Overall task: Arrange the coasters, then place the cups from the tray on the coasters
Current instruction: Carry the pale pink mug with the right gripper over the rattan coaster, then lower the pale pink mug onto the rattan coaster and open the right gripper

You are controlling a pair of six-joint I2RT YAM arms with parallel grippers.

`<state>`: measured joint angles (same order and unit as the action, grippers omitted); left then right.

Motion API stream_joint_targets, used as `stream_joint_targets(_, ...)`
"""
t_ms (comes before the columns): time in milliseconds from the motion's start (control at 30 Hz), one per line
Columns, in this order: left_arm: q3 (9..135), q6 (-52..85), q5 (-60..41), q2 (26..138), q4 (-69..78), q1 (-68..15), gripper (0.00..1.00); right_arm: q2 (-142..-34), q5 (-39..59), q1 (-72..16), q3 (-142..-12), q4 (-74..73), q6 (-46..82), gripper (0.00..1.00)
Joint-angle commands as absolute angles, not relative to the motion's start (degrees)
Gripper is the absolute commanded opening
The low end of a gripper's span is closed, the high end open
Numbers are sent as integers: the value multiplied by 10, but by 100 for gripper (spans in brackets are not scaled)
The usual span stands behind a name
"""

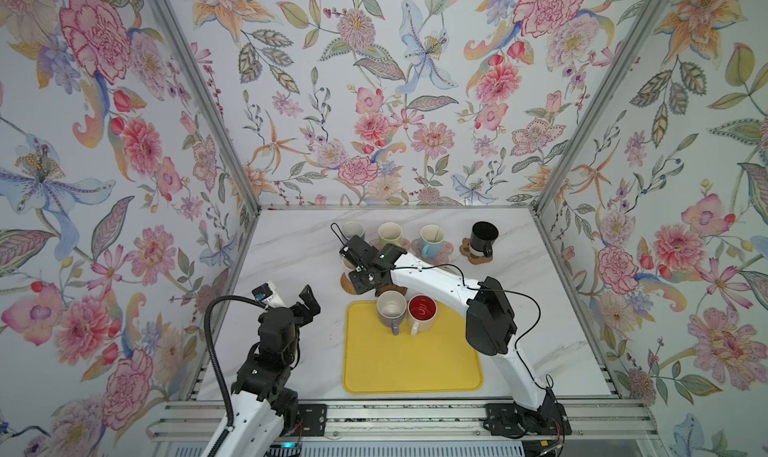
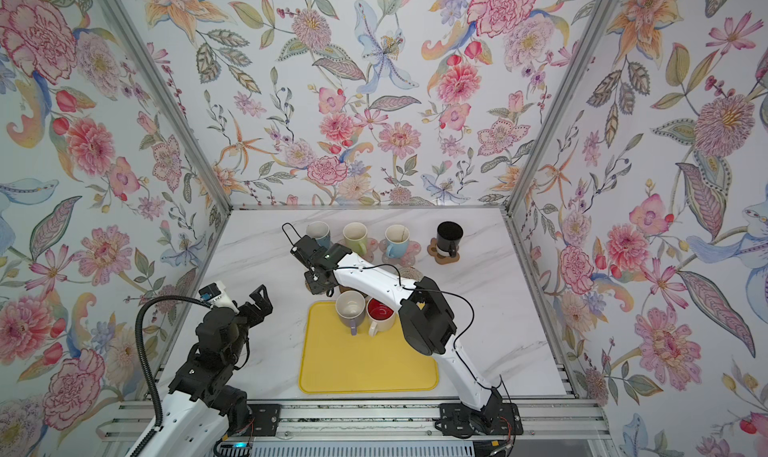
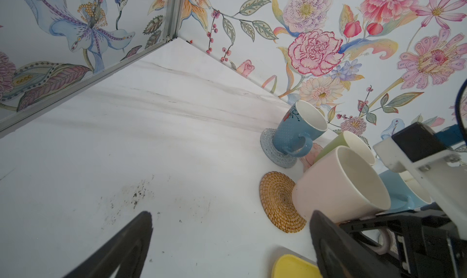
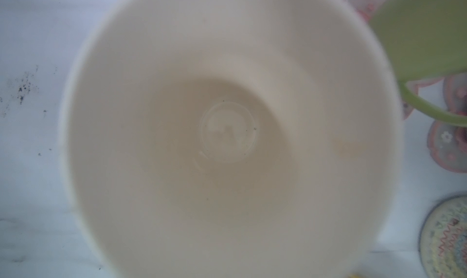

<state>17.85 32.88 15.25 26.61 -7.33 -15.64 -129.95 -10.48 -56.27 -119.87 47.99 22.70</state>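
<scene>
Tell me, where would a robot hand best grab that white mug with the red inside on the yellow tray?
The white mug stands upright on the tray, its handle jutting toward the near edge over bare tray. So probably pinch the handle from above, on that near side. The lilac mug sits close against its side, so gripping the rim there looks cramped.

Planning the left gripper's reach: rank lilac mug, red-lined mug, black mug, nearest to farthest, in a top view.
From the left gripper:
1. lilac mug, on the tray
2. red-lined mug, right of it
3. black mug, back right
</scene>
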Motion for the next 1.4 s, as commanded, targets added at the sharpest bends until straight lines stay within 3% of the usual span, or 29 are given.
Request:
stream_joint_targets(0,174,326,147,263,-90,-150,99,-1308,-117,-560,-1234,468,217,0)
stream_joint_targets(1367,181,326,149,266,-97,-149,99,-1380,-98,-541,-1296,468,203,0)
